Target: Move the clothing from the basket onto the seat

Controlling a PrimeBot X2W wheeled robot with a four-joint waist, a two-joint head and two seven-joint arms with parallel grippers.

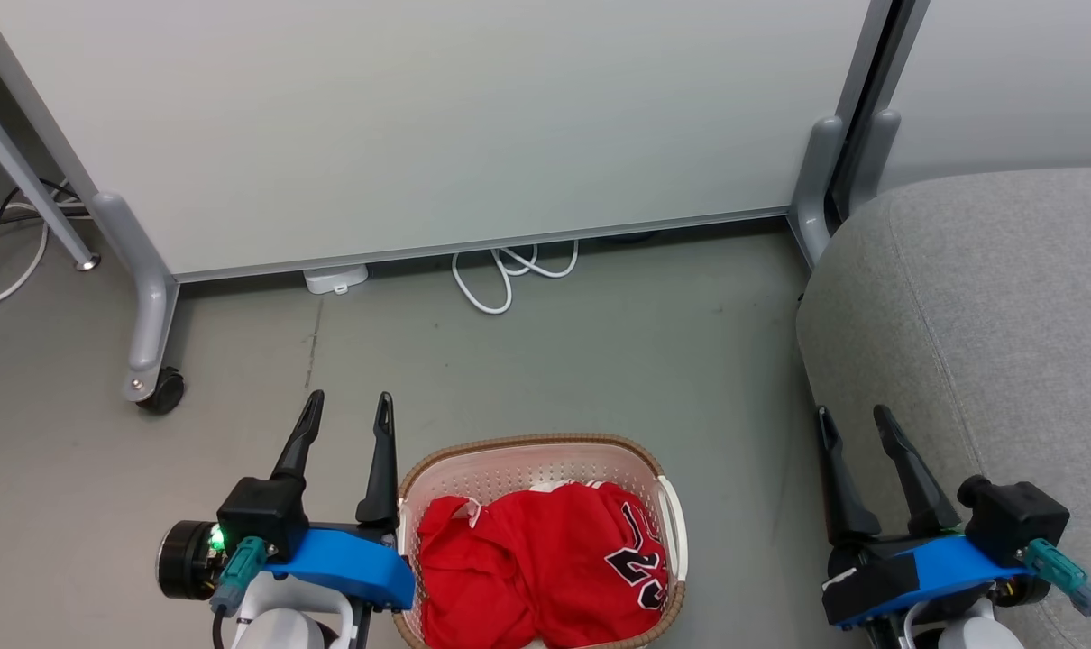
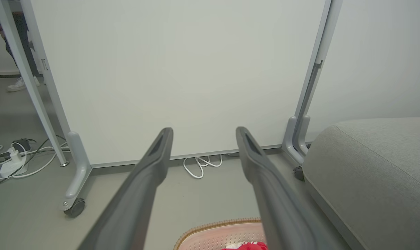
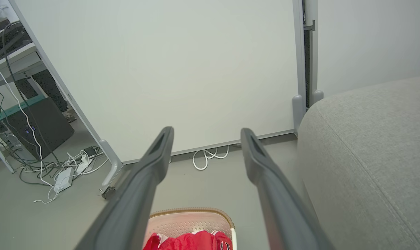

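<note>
Office or laboratory test bay, seen from my head and wrist cameras. Before me stands a white partition panel (image 1: 437, 126) in a grey frame whose foot rides on a caster (image 1: 164, 391), on a bare grey floor (image 1: 600, 361). A white cable (image 1: 509, 270) loops under the panel's lower edge. Beyond it, to my left, are a power strip (image 3: 64, 177) among tangled leads, a dark computer tower (image 3: 43, 126) under a desk (image 3: 8, 57), and a person's shoe (image 2: 19, 84). A grey upholstered seat (image 1: 987, 315) stands at my right.
</note>
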